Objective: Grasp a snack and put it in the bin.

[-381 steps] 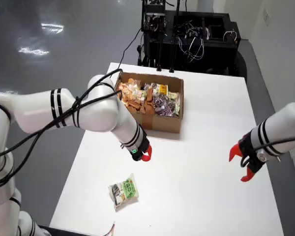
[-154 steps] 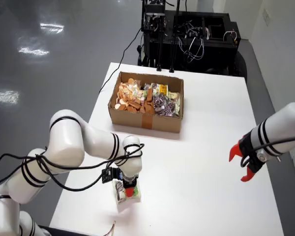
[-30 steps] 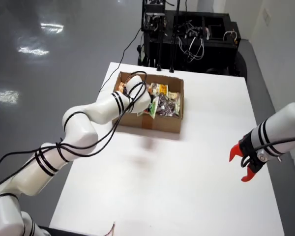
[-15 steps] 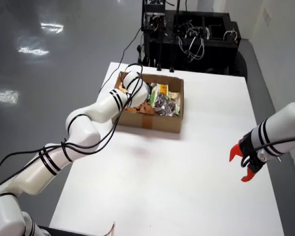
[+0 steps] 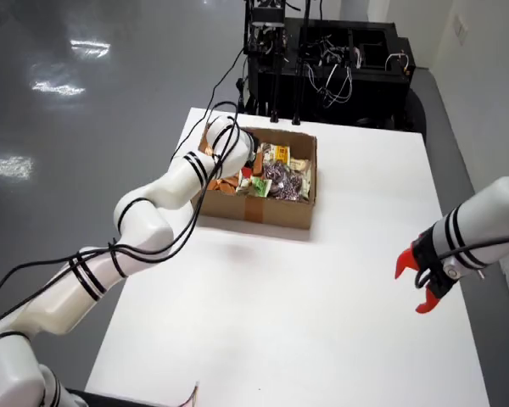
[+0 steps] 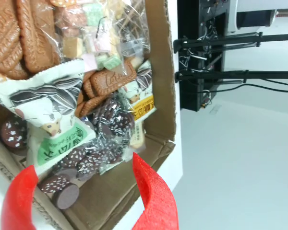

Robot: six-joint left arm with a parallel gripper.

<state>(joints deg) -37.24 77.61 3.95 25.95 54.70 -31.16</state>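
A cardboard box (image 5: 259,209) of snacks stands on the white table (image 5: 322,322). My working arm comes from the left in the overhead view and its gripper (image 5: 243,159) is at the box's left side, over the snacks. In the wrist view the red fingers (image 6: 151,191) are spread apart and hold nothing; the gripper (image 6: 84,191) hovers above a white and green packet (image 6: 53,129) and a clear bag of chocolate cookies (image 6: 105,132). Brown biscuits (image 6: 24,38) and a bag of pastel sweets (image 6: 96,43) lie further in. The box's wall (image 6: 158,72) is to the right.
A second arm with a red open gripper (image 5: 417,284) hangs over the table's right edge. Black equipment racks with cables (image 5: 322,59) stand behind the table. Cables trail along my arm (image 5: 153,212).
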